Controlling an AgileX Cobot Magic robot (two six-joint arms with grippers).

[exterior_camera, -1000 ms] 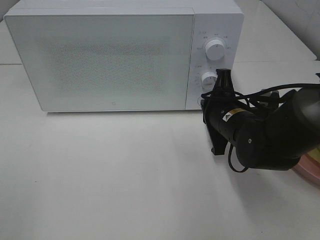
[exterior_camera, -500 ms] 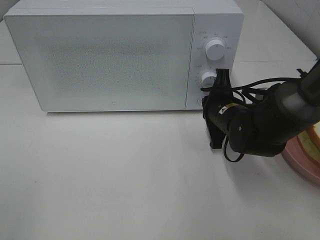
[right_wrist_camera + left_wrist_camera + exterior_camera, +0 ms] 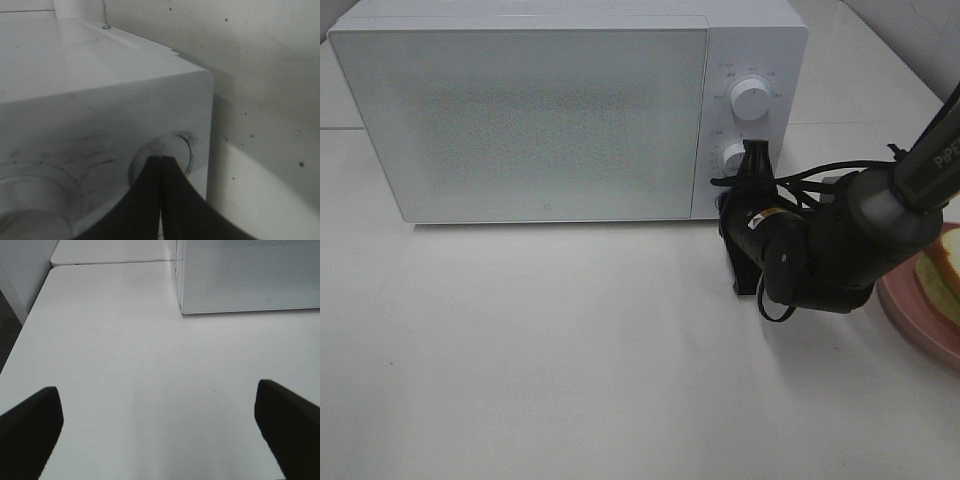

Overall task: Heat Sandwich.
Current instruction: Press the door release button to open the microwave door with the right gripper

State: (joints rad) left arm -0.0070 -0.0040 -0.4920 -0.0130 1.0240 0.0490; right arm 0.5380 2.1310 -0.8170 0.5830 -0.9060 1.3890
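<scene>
High view: right arm has swung closer to microwave. Right jaws are together, tip just under its lower knob. Sandwich now shows on plate, right of microwave.
Left wrist: left jaws wide apart, empty, over bench.
Right wrist: closed tip at button; door-opening press looks imminent.

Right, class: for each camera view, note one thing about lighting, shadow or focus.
Exterior high: even light, soft shadow under the right arm. Left wrist: the open left gripper is blurred and dark. Right wrist: dim, grainy, the shut right gripper a black silhouette against the microwave.
</scene>
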